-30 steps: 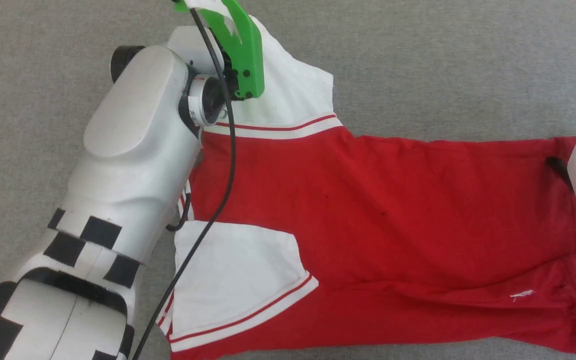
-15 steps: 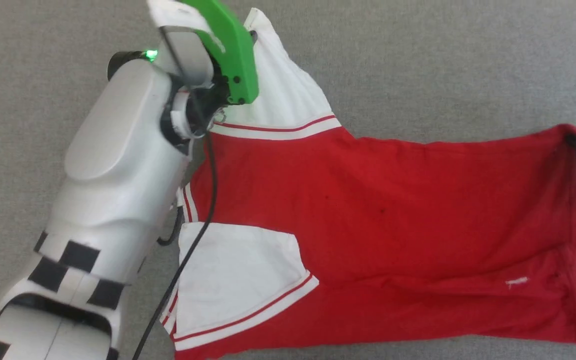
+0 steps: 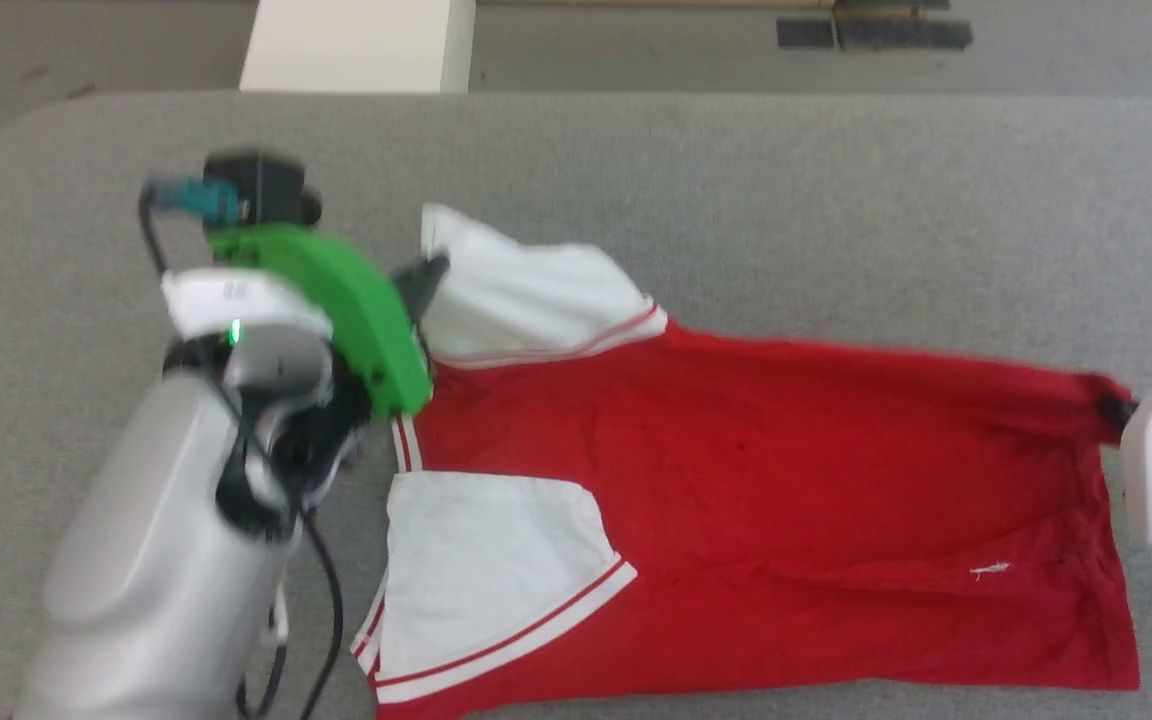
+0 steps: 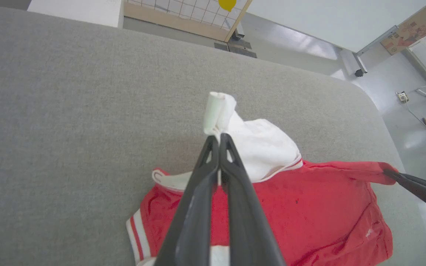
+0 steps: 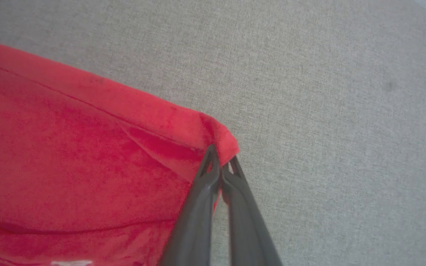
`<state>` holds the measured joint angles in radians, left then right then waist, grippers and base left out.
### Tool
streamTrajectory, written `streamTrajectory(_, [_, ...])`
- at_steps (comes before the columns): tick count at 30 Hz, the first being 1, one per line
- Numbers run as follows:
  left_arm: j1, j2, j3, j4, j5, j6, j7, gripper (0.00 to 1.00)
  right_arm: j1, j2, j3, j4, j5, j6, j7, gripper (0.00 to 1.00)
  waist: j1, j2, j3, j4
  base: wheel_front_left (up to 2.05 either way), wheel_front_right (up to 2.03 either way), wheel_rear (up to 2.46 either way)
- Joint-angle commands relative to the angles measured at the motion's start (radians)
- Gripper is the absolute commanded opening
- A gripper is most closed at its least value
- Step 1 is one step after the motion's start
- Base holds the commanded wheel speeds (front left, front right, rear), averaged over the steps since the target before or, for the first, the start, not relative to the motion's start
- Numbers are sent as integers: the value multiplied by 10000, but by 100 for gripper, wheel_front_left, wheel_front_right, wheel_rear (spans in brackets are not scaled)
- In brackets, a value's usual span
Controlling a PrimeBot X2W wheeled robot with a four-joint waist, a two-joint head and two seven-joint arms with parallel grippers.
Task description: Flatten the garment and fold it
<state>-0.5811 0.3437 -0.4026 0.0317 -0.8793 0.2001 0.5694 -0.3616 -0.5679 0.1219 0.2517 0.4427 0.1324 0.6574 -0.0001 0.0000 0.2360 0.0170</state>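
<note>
A white block [image 3: 356, 45] stands beyond the grey tabletop [image 3: 786, 180] (yellow object [image 4: 227, 3] farther back).

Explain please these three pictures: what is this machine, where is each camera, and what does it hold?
This is a robot with two arms. One picture looks down from its head; the other two come from cameras on its wrists, looking along each gripper's dark fingers. A red garment with white sleeves lies on a grey surface. The left gripper is shut on the tip of one white sleeve. The right gripper is shut on a red corner at the opposite end.
</note>
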Motion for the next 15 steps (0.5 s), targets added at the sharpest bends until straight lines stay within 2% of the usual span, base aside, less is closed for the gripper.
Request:
streamTrajectory(1, [551,157,51,-288,-180,139,-16,0,273,98,-54,26,-77,-17,-83,0,1,0,-656,91,0,0,0])
streamTrajectory(8, [3125,393,473,-1688,-627,813,-394,0,1328,388,-237,-10,-163,-17,-60,0,1,0,-1075,188,0,0,0])
streamTrajectory(15, [5131,165,935,-2155,-1182,1161,-1010,0,2146,608,-419,30,-264,-17,-47,0,1,0,-1087,262,0,0,0])
